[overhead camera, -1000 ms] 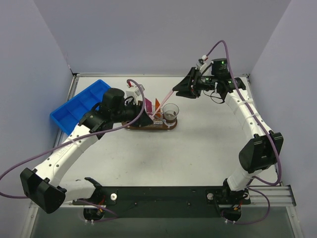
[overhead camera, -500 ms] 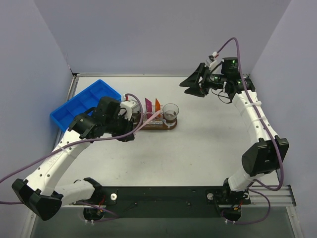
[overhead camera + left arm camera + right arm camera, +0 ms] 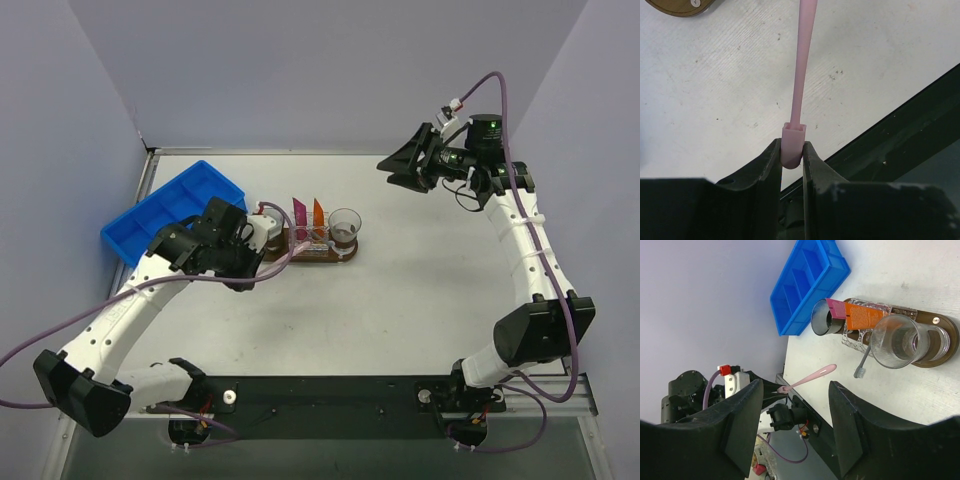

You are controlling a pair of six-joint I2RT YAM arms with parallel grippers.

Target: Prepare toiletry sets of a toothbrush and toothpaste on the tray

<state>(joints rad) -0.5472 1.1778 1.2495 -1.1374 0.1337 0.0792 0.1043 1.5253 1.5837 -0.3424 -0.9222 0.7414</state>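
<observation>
Pink toothbrush [image 3: 800, 75], head end tight between the left hand's [image 3: 791, 152] fingers

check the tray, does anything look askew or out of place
The grey toothbrush sits askew: it slants off the clear holder on the tray, bristle head hanging past the edge over the table. Nothing looks spilled.

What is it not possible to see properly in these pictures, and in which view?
Pink toothbrush, held in the left gripper: left wrist view, the top edge cuts off its handle end.
Tray: left wrist view, only one end shows, at the top-left corner.
Fingers of the left gripper: top view, hidden under its own wrist.
</observation>
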